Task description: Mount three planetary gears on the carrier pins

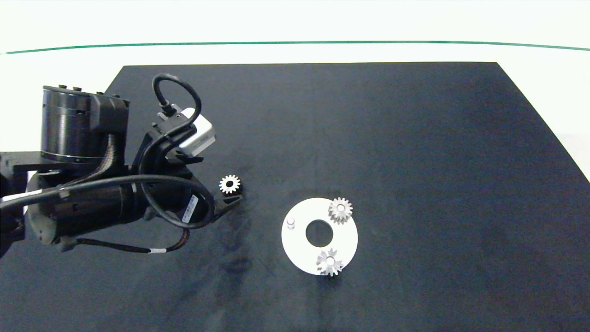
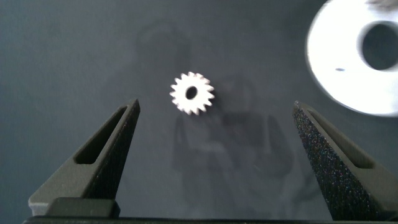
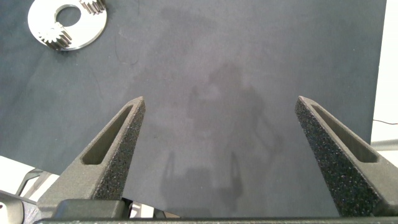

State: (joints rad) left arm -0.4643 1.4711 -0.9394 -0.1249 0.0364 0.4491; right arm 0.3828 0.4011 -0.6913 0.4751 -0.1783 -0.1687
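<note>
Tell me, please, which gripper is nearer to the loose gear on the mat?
Left. The left gripper hovers open right over the loose gear, which shows between its fingers. The right gripper is outside the head view, open over bare mat, far beyond the disc.

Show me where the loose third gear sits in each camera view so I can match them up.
Head view: loose gear lies on the black mat, by the left gripper, apart from the white disc.
Left wrist view: gear beyond the open fingers.
Right wrist view: not in it.
Shared landmark: the white disc.
</note>
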